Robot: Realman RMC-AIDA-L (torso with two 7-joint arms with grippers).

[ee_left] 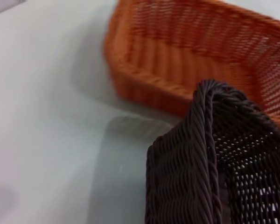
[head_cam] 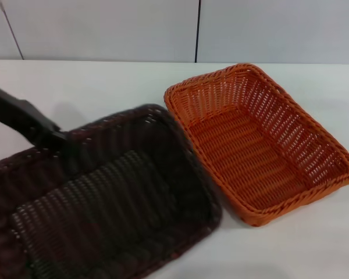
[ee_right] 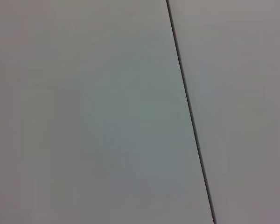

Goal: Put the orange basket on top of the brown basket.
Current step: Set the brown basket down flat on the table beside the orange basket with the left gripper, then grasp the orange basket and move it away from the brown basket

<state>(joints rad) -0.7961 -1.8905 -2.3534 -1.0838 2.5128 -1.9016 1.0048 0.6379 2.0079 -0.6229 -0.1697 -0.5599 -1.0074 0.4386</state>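
The orange basket (head_cam: 262,145) stands flat on the white table at the right, empty. The brown basket (head_cam: 116,197) is at the left and front, tilted and raised off the table, its right edge close beside the orange basket's left rim. My left gripper (head_cam: 59,139) comes in from the left on a black arm and is shut on the brown basket's far left rim. In the left wrist view the brown basket's braided corner (ee_left: 200,154) is close up, with the orange basket (ee_left: 186,56) beyond it on the table. My right gripper is out of view.
The white table (head_cam: 93,81) runs back to a pale wall with a dark vertical seam (head_cam: 197,29). The right wrist view shows only that wall and a seam (ee_right: 189,112).
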